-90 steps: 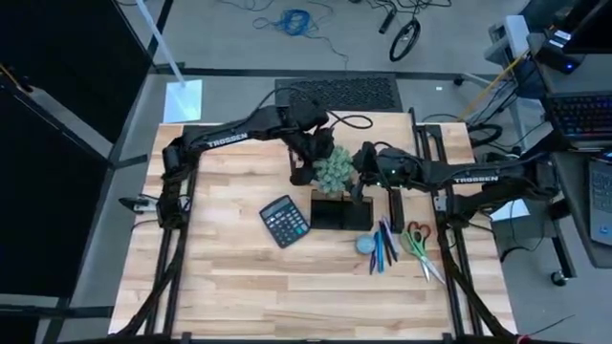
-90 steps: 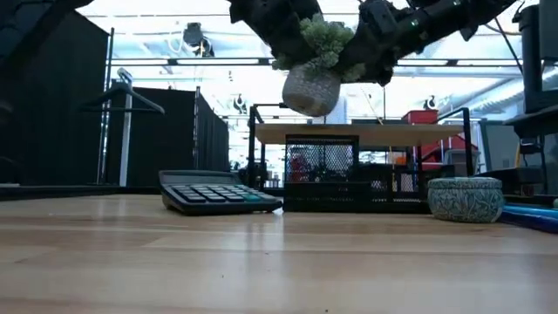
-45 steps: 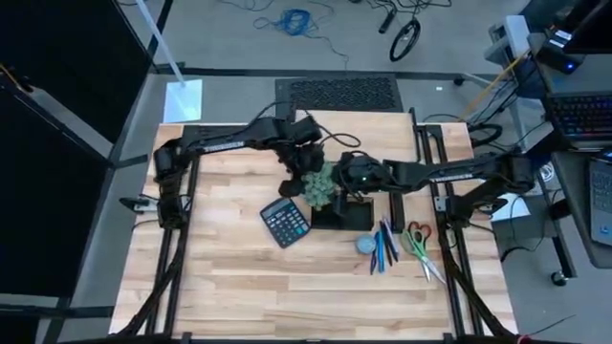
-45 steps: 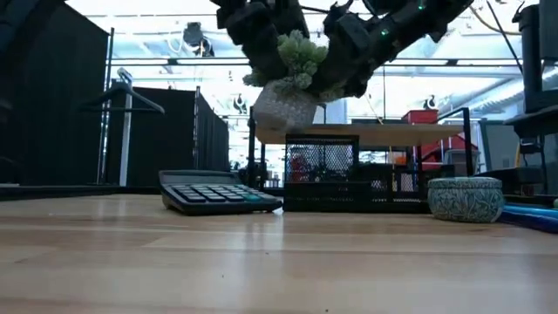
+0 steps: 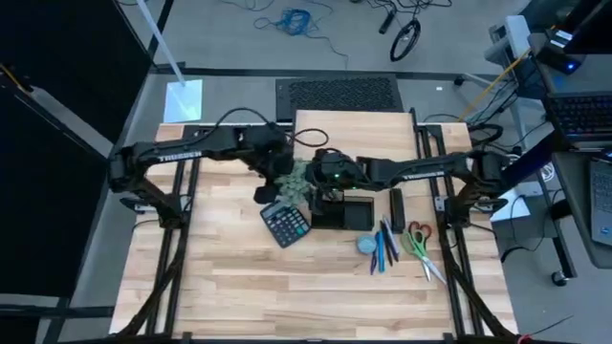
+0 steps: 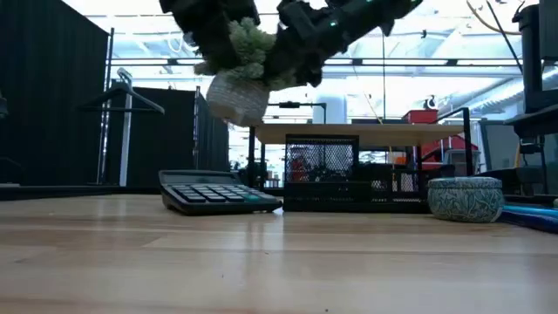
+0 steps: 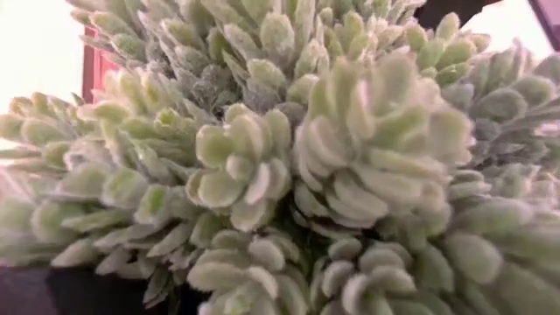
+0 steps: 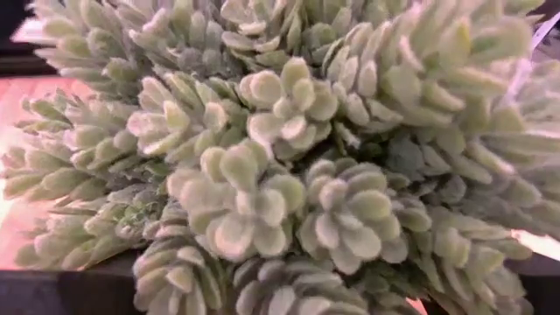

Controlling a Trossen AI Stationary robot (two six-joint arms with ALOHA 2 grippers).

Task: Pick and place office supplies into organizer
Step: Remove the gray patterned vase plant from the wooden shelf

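Note:
The fuzzy green plant ball [image 5: 295,179] in its pale pot [image 6: 234,98] hangs in the air above the far end of the calculator [image 5: 285,224]. My left gripper [image 5: 277,183] is at its left and my right gripper [image 5: 318,180] at its right, both shut on it. Its foliage fills both wrist views [image 7: 289,166] [image 8: 289,175]. The black mesh organizer [image 5: 359,212] stands right of the calculator. Blue and dark pens [image 5: 382,247], the scissors [image 5: 418,244] and the blue-grey round pot lie on the table near its right side. My left gripper meets the plant's left side [image 6: 220,54], slanting down from above left; the foliage hides the place of contact. The plant is lifted clear, its pot tilted. My right gripper meets the plant's right side [image 6: 272,63], slanting down from the table's right; the foliage hides its fingers there. The pot hangs below, clear of the table.
A wooden shelf riser [image 6: 349,133] stands behind the organizer at the far edge. A dark oblong thing [image 5: 397,208] lies right of the organizer. The near half of the table [image 5: 287,287] is bare wood.
Both grippers have carried the plant toward the table's left edge and slightly toward the near edge, from over the organizer to over the calculator's far end. The plant has stayed lifted between them.

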